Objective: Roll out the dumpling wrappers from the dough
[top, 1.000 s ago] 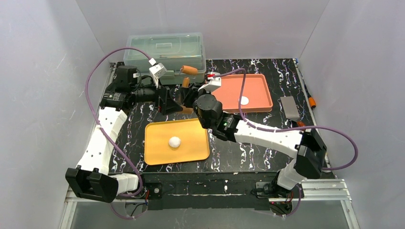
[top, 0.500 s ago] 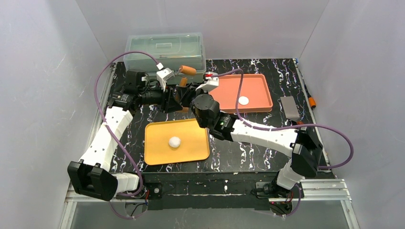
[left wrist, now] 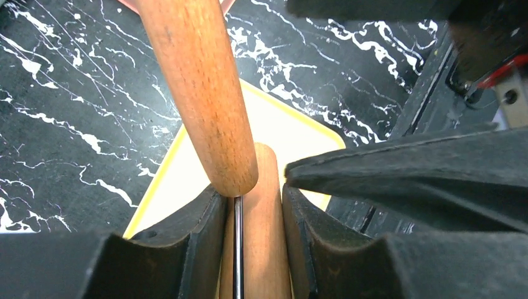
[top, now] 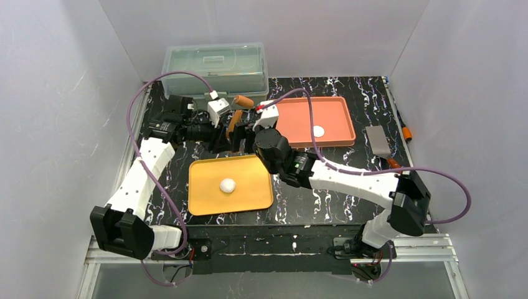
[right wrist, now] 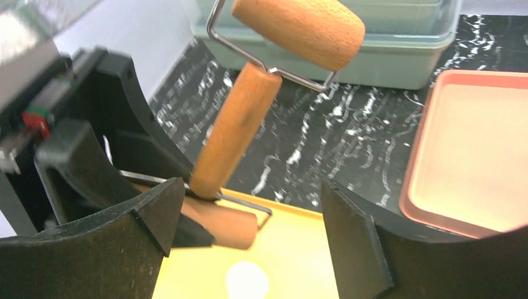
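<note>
Clamped on the wooden roller (right wrist: 240, 131): the left gripper (left wrist: 252, 202) — right gripper (right wrist: 249, 193) spread wide, near it
On the yellow tray (top: 202, 199), the dough (top: 228, 185) (a round lump); on the orange tray (top: 339, 115), one dumpling wrapper (top: 319, 131) — well apart

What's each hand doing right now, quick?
Left hand: closed on the lower end of the wooden roller.
Right hand: open, holding nothing; the roller's handle stands ahead of its fingers.

Dough lump (top: 228, 185) is sitting centrally on the yellow tray (top: 202, 196). One round wrapper (top: 319, 131) is lying on the orange tray (top: 339, 115).
</note>
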Controlling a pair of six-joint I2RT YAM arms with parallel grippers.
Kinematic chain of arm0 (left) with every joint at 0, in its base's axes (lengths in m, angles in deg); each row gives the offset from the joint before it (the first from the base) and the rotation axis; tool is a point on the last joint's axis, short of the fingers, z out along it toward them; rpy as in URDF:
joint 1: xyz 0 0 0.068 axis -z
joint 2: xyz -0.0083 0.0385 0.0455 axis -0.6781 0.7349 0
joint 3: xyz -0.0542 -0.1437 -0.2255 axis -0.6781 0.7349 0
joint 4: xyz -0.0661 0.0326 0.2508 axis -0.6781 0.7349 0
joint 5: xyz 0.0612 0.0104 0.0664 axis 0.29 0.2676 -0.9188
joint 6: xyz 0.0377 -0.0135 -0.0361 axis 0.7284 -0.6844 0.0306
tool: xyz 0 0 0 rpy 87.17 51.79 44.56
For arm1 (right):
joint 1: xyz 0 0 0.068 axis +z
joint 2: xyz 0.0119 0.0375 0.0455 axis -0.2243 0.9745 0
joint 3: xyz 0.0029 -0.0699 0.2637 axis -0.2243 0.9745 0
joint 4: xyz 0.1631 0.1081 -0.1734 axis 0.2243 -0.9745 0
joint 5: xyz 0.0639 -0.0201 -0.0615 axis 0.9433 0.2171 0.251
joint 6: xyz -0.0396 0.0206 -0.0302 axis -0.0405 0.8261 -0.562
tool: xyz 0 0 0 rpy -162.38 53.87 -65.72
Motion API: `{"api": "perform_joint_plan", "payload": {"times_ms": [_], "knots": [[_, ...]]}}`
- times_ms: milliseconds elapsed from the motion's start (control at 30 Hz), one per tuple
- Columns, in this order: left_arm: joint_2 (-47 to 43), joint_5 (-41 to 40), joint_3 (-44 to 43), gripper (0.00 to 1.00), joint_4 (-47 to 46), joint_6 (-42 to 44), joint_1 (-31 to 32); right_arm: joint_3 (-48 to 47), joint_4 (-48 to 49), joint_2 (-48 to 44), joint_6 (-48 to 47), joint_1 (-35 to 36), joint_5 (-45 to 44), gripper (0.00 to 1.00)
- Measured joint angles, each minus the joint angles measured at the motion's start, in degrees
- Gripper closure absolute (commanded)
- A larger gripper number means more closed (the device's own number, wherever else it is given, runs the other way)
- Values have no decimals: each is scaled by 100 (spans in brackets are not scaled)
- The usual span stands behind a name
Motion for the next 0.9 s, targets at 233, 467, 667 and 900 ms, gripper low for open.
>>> {"api": "perform_joint_plan", "payload": {"times_ms": [233, 467, 667, 900], "knots": [[186, -181, 192, 100, 306, 616, 0, 280, -1056, -514, -717, -98, 772, 2], [184, -256, 195, 100, 1119, 1969, -4, 280, -2181, -1585, -1550, -1530, 2924, 2], [55, -101, 188, 100, 1703, 2684, 0, -402, -2671, -1545, -2514, -2216, 4787, 2], [-195, 258, 186, 100, 2151, 3126, 83, -2188, -3989, 46, -3501, -2192, 6859, 2]]}}
